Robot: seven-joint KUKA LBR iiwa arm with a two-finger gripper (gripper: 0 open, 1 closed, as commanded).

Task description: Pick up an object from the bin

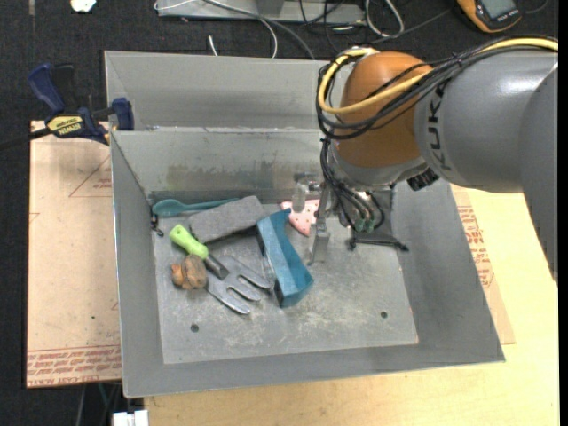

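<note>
Starting at the left of the grey metal bin (355, 327), a teal spoon (173, 207) is seen lying against the back-left of the floor. Just below it a small fork with a green handle (209, 264) is laid slantwise, its metal tines pointing toward the near side, and a brown lump (188, 275) is set touching that handle. A grey block (226, 218) is rested across the spoon's stem. Next to the right, a blue block (284, 260) is propped on edge, tilted, near the tines. Behind its far end a small pink piece (304, 216) is found by the back wall.

The gripper (316, 242) is lowered close to the floor just right of the blue block and right at the pink piece. Whether it is set wide or narrow cannot be told, and nothing is seen carried in it.

The pick is judged not yet made: every thing is down in the bin, so the grasp and the lift are left to be done.
</note>
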